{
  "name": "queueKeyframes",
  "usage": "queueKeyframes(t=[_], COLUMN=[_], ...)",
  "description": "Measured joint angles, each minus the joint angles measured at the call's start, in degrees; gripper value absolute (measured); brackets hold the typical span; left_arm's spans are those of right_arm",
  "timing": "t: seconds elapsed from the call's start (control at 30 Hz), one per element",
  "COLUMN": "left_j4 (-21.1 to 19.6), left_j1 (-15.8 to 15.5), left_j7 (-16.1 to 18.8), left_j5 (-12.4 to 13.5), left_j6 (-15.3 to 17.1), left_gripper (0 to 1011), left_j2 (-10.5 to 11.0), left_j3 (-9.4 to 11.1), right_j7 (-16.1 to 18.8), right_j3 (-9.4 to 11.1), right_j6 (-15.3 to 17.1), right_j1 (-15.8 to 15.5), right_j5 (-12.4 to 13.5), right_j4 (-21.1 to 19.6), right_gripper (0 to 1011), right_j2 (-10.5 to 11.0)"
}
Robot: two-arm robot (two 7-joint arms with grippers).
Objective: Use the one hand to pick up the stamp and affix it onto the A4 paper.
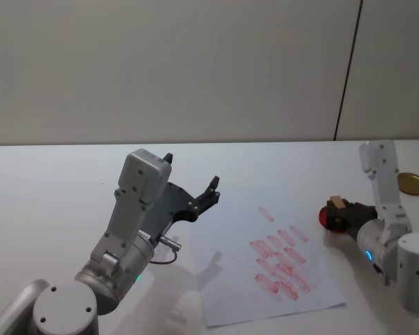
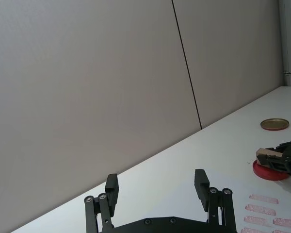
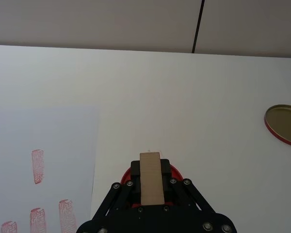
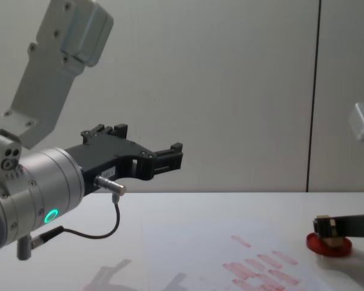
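Observation:
The stamp [image 1: 336, 203] is a small tan wooden block standing on the round red ink pad [image 1: 327, 219] at the right of the table. My right gripper [image 1: 341, 213], on the wrist with the blue ring, is shut on the stamp [image 3: 152, 177], which stands between its black fingers above the red pad [image 3: 174, 171]. From the side the stamp [image 4: 332, 233] rests on the pad [image 4: 329, 245]. The A4 paper [image 1: 244, 246] lies mid-table with rows of red marks. My left gripper [image 1: 192, 190], green-lit, hangs open in the air left of the paper.
A round brass-coloured lid with a red rim [image 1: 412, 183] lies at the far right of the white table [image 1: 56, 195]. A plain wall with a dark vertical seam stands behind. The left arm's elbow rises high on the left in the chest view.

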Motion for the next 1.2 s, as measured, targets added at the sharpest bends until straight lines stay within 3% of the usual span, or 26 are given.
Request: queueKeyframes(t=[0.87, 1.2], left_j4=[0.0, 0.0], left_j1=[0.0, 0.0], left_j7=[0.0, 0.0], left_j5=[0.0, 0.0], left_j6=[0.0, 0.0], left_gripper=[993, 993], left_j2=[0.0, 0.0], left_j3=[0.0, 0.0], right_j7=[0.2, 0.97], right_j3=[0.84, 0.4], right_j6=[1.06, 0.04], right_j1=[0.8, -0.03], right_j5=[1.58, 0.92], right_j4=[3.25, 0.53], right_gripper=[220, 220], right_j2=[-0.58, -0.62])
